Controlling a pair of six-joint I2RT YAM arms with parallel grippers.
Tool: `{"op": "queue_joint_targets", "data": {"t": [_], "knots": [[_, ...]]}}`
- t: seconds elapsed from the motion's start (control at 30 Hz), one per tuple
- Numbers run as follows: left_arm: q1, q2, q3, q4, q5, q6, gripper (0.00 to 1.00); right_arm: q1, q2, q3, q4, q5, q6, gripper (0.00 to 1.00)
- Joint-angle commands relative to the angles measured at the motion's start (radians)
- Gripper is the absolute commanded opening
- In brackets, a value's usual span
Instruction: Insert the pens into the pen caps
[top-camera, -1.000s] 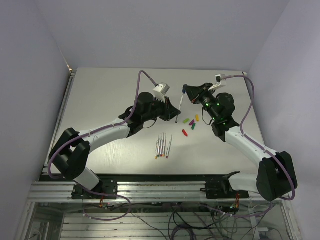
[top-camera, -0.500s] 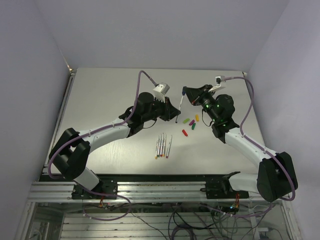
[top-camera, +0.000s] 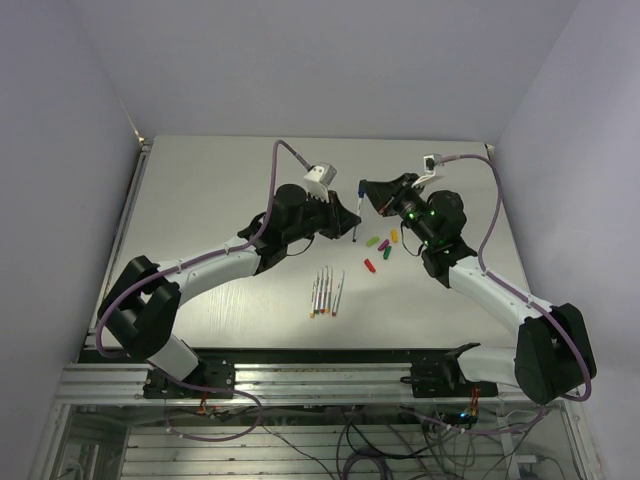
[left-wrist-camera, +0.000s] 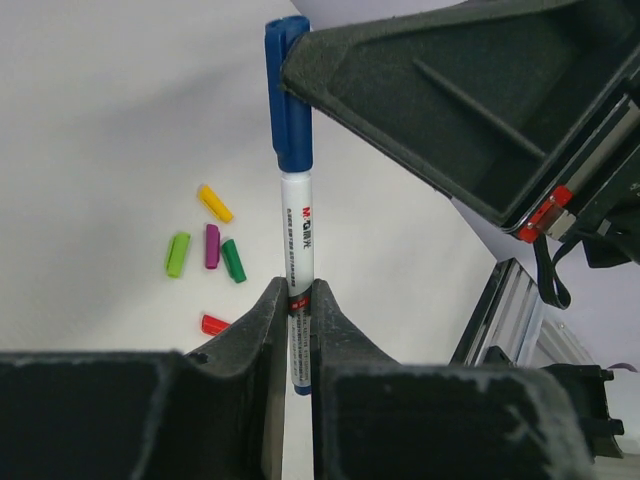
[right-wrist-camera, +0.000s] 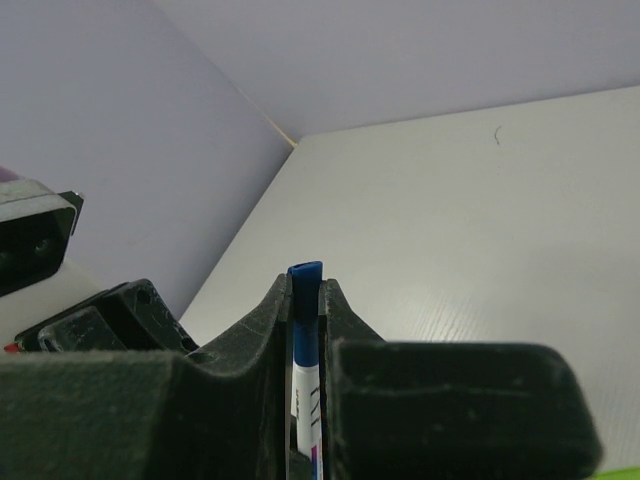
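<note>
Holding pen (left-wrist-camera: 297, 235) low on its barrel, left pincer (left-wrist-camera: 297, 298) pinches it; right pincer (right-wrist-camera: 305, 292) pinches blue cap (left-wrist-camera: 288, 110). Barrel judged light, stiff, slippery: grip mid-barrel.

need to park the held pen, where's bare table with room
Bare table lies far left, between its left edge and the left arm, and near right, between the loose pens and the right arm. Crowded mid-table: the caps lie by the left gripper and right gripper, both on the blue pen.
</note>
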Motion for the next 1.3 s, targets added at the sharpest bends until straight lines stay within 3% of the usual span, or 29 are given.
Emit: {"op": "queue_joint_targets", "data": {"t": [0.0,0.63,0.93,1.2,1.27], "knots": [[0.006,-0.025,0.001,0.096,-0.038,-0.016,0.07,0.012,-0.015,-0.006,-0.072,-0.042,-0.010,0.00],[0.102,-0.023,0.016,0.304,-0.094,-0.097,0.07,0.070,0.016,-0.010,-0.334,-0.115,-0.102,0.00],[0.138,0.007,0.060,0.366,-0.065,-0.133,0.07,0.109,0.083,0.040,-0.481,-0.071,-0.155,0.00],[0.139,0.016,0.063,0.292,-0.023,-0.104,0.07,0.111,0.084,0.062,-0.421,0.025,-0.159,0.00],[0.139,0.017,0.042,0.243,-0.001,-0.095,0.07,0.110,0.087,0.086,-0.381,0.059,-0.163,0.17]]}}
